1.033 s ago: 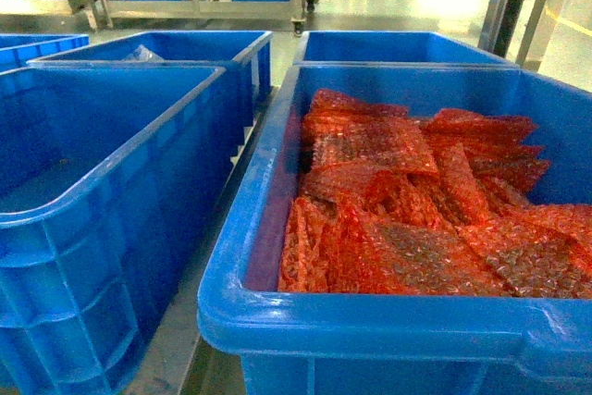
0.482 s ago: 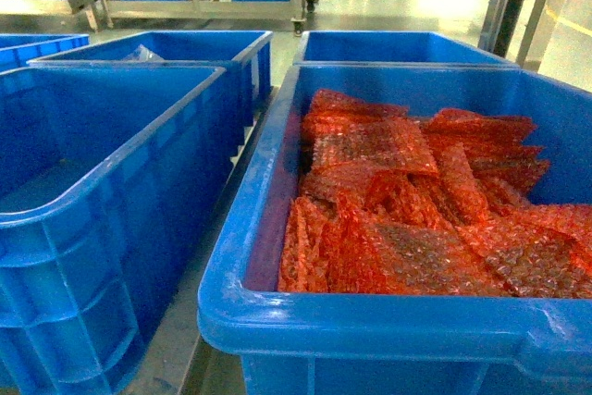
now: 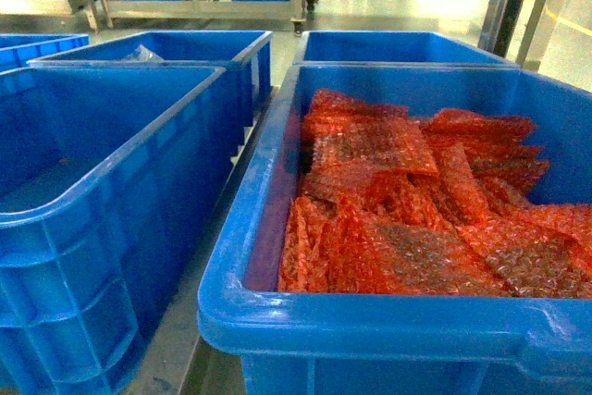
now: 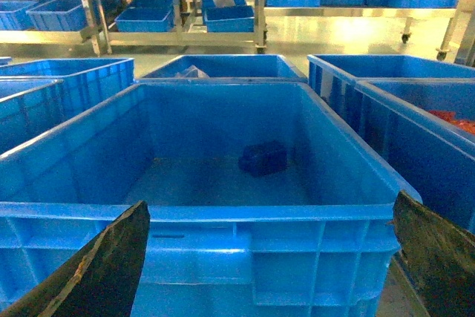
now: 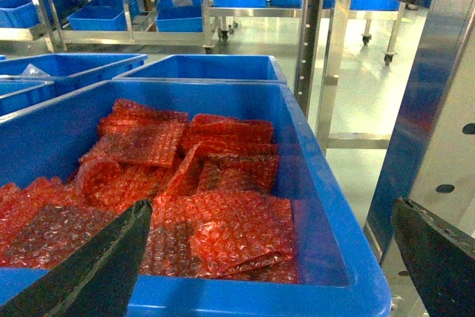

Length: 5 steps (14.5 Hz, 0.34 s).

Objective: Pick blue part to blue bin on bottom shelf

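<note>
The blue part [image 4: 263,158], a small dark-blue blocky piece, lies on the floor of the left blue bin [image 4: 223,211], long axis running roughly 8 to 2 o'clock. Both the left gripper [image 4: 267,272] and right gripper [image 5: 271,269] stand spread, grasping nothing. Red bubble-wrap bags [image 3: 407,201] fill the neighbouring bin [image 3: 370,321]; steel racks [image 4: 178,5] stand at 12 o'clock on a glossy floor [image 5: 356,87].

In the head view neither gripper shows. The red bubble-wrap bags [image 3: 416,210] run off the frame at 3 o'clock, and the left bin's [image 3: 102,191] floor is cut off at 9 o'clock. In the left wrist view the blue part [image 4: 263,157] is clear enough for its shape to be made out.
</note>
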Tool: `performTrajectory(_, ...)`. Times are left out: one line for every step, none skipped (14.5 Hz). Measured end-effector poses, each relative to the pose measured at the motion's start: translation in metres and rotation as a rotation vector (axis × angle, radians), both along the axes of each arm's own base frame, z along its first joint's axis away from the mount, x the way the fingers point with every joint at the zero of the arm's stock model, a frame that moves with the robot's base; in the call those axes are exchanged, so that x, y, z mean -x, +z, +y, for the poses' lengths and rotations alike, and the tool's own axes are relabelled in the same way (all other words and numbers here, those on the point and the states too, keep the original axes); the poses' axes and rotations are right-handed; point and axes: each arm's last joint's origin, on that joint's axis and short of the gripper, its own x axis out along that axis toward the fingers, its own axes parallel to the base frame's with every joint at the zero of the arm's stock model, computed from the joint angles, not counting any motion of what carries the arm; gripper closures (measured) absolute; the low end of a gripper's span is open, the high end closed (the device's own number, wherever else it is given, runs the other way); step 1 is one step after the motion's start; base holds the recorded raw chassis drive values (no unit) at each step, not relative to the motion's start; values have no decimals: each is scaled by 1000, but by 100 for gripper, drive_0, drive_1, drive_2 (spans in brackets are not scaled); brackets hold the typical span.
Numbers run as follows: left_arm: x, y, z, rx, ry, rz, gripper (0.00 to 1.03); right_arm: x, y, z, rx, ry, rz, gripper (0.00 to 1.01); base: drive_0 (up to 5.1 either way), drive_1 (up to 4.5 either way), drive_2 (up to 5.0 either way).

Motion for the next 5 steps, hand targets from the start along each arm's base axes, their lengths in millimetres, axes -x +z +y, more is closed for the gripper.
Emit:
performTrajectory(0, 0, 0, 0, 0, 0, 5, 0, 0, 0, 0, 0, 0, 3, 0, 0, 0)
performTrajectory(0, 0, 0, 0, 0, 0, 5, 0, 0, 0, 0, 0, 0, 3, 0, 0, 0)
performTrajectory(0, 0, 0, 0, 0, 0, 5, 0, 0, 0, 0, 0, 0, 3, 0, 0, 0)
performTrajectory(0, 0, 0, 0, 0, 0, 5, 0, 0, 0, 0, 0, 0, 3, 0, 0, 0)
performTrajectory(0, 0, 0, 0, 0, 0, 5, 0, 0, 0, 0, 0, 0, 3, 0, 0, 0)
